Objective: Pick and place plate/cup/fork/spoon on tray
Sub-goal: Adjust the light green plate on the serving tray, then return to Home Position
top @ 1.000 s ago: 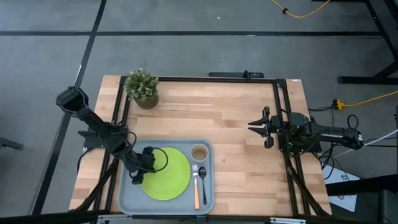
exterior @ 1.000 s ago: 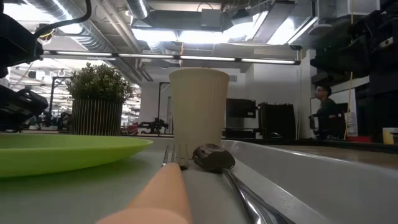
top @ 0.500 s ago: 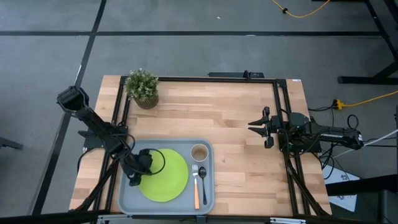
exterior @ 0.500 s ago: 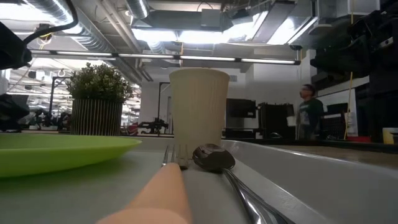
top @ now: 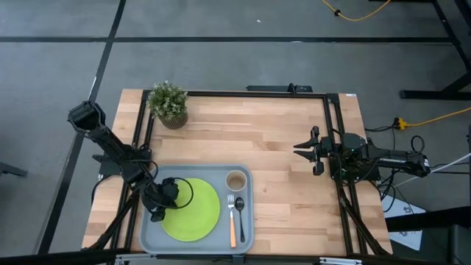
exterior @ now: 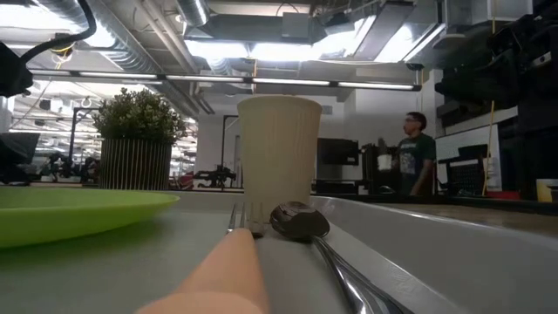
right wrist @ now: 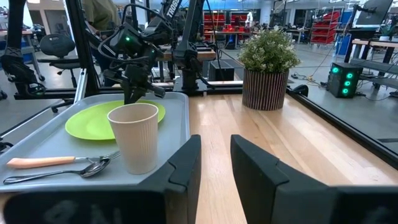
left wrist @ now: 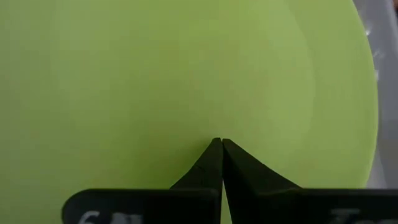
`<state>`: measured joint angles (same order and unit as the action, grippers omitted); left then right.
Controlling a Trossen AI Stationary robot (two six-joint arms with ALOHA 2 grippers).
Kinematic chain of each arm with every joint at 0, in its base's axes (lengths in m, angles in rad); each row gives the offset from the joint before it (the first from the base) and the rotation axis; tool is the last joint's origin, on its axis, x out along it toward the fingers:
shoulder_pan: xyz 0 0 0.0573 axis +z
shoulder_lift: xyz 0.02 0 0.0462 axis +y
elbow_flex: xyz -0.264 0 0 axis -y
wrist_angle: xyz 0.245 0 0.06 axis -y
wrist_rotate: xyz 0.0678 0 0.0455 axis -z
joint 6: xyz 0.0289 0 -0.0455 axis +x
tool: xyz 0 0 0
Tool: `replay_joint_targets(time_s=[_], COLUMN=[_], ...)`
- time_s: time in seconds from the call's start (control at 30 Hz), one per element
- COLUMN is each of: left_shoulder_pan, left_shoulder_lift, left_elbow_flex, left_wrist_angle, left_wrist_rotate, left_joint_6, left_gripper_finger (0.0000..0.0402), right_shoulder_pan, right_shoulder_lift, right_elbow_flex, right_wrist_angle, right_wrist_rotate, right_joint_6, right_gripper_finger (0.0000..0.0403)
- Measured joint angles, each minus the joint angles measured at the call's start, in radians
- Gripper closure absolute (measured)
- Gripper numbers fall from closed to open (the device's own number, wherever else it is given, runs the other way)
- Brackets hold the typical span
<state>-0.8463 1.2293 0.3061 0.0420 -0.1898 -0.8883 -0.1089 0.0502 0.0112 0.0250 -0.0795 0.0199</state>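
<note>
The plate (top: 190,209) is located on the tray (top: 246,234), in the tray's 9 o'clock half as taken from the high view. The tray is positioned at the table's (top: 280,147) 6 o'clock edge, slightly toward 7 o'clock of the table centre.

The cup (top: 235,180) is set upright in the tray's 1 o'clock corner, just beside the plate rim. The fork (top: 232,219) is laid directly at 6 o'clock of the cup, with the tines directed toward the cup and the orange handle directed toward the tray's 6 o'clock rim. The spoon (top: 241,215) is laid parallel to the fork on its 3 o'clock side, just beside it; contact between the two cannot be determined.

The left gripper (top: 157,210) is positioned at the plate's 9 o'clock rim. In the left wrist view, its fingers (left wrist: 208,167) are seen pressed together over the green plate surface, with no gap between the tips. The plate rim is not pinched between them.

The right gripper (top: 298,149) is held above the bare table at 3 o'clock of the table centre, well apart from the tray, with its fingers (right wrist: 180,177) spread apart and nothing between them.

A potted plant (top: 168,103) is located at the table's 11 o'clock corner. A person (exterior: 417,163) is visible in the room beyond the table in the low view.
</note>
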Motion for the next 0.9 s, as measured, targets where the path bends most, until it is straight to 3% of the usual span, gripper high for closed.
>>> replay_joint_targets(time_s=[0.27,0.43,0.57,0.67,0.77,0.9], left_shoulder_pan=[0.000,0.001,0.021,0.032,0.037,0.027], left_shoulder_lift=[0.000,-0.038,-0.110,-0.180,-0.250,-0.307], left_elbow_flex=[0.093,0.222,0.399,0.542,0.653,0.704], left_wrist_angle=[-0.061,-0.269,-0.450,-0.494,-0.505,-0.391], left_wrist_rotate=[-0.008,0.044,0.108,0.077,0.085,0.017], left_joint_6=[0.084,0.091,0.113,0.183,0.369,0.547], left_gripper_finger=[0.0401,0.0401,0.0401,0.0399,0.0400,0.0400], right_shoulder_pan=[0.000,0.000,0.000,0.000,0.000,0.000], right_shoulder_lift=[0.000,0.000,0.000,0.000,0.000,0.000], right_elbow_flex=[0.000,0.000,0.000,0.000,0.000,0.000], right_wrist_angle=[0.000,0.000,0.000,0.000,0.000,0.000], right_wrist_rotate=[0.000,0.000,0.000,0.000,0.000,0.000], right_joint_6=[-0.001,-0.001,-0.001,0.000,-0.001,0.001], right_gripper_finger=[0.0311,0.0311,0.0311,0.0311,0.0311,0.0311])
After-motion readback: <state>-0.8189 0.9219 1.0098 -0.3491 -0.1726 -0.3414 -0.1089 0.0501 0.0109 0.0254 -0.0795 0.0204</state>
